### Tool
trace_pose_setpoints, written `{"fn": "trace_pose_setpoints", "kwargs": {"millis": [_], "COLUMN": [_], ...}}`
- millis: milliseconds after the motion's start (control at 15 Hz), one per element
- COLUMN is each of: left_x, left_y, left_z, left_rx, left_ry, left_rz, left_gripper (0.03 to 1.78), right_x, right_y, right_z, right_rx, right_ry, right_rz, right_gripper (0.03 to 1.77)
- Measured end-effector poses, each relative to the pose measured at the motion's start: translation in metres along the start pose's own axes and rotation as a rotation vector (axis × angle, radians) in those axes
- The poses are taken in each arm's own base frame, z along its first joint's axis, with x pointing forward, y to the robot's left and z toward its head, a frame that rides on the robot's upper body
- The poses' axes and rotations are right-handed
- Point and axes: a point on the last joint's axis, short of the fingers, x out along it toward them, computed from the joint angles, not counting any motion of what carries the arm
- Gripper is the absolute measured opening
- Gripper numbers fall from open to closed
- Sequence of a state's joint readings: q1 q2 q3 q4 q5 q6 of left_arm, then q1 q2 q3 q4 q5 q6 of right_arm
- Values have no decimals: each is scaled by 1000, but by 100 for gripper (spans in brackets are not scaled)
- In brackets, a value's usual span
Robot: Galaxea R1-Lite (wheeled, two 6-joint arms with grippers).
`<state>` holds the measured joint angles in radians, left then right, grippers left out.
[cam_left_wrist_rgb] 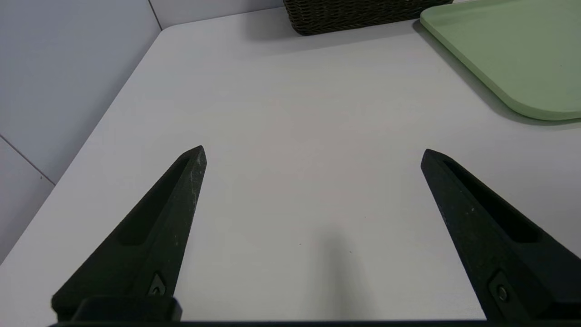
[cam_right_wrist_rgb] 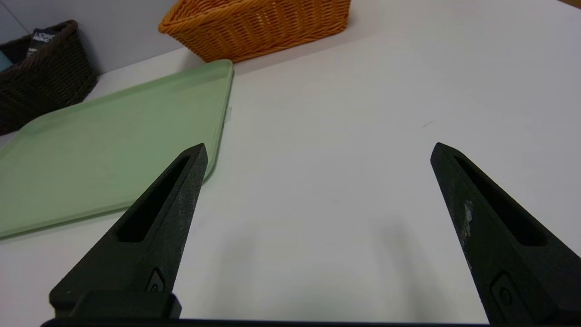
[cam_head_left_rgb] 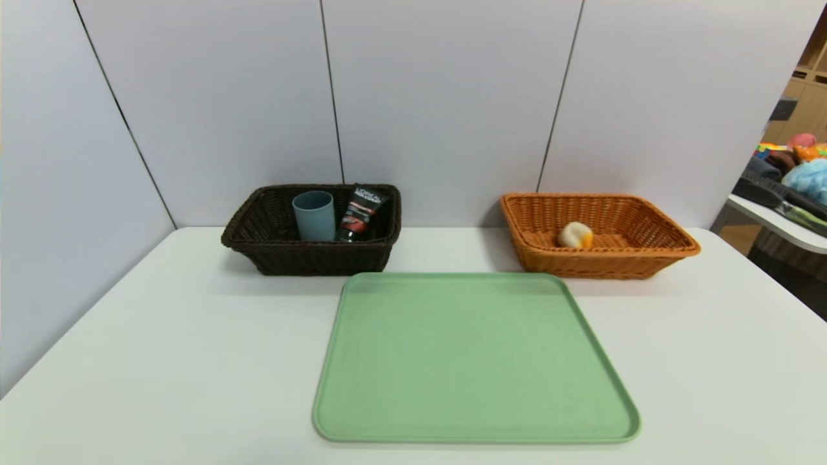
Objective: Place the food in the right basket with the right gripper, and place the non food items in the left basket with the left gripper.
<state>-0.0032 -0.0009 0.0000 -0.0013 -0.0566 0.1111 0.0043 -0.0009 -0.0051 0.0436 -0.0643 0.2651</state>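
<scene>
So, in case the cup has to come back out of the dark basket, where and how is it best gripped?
Probably by the upper wall of the cup, from above, one finger inside and one outside: it stands with its open mouth up, rim above the front edge of the dark basket. The side away from the black tube looks roomier.

Looking across white table [cam_left_wrist_rgb: 308, 113]. Left gripper [cam_left_wrist_rgb: 314, 147] spread wide above it. Pale panels [cam_left_wrist_rgb: 68, 68] along table's left edge, meeting more at far left corner. Toward far edge, dark woven basket [cam_left_wrist_rgb: 363, 16], cut off, probably near green tray [cam_left_wrist_rgb: 522, 54]; tray's near left corner visible.
</scene>
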Motion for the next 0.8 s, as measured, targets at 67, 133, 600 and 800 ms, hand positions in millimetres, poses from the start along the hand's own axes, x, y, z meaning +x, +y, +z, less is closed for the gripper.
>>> {"fn": "trace_pose_setpoints", "kwargs": {"millis": [67,133,600,800], "left_x": [0,0,0,0], "left_y": [0,0,0,0], "left_z": [0,0,0,0], "left_rx": [0,1,0,0], "left_ry": [0,0,0,0], "left_rz": [0,0,0,0], "left_gripper": [169,169,169,169], "right_x": [0,0,0,0], "right_y": [0,0,0,0], "right_z": [0,0,-1,-1], "right_rx": [1,1,6,6], "right_ry": [-2,-1,5,6], "right_rz": [1,0,-1,-1], "right_gripper": [170,170,170,170]}}
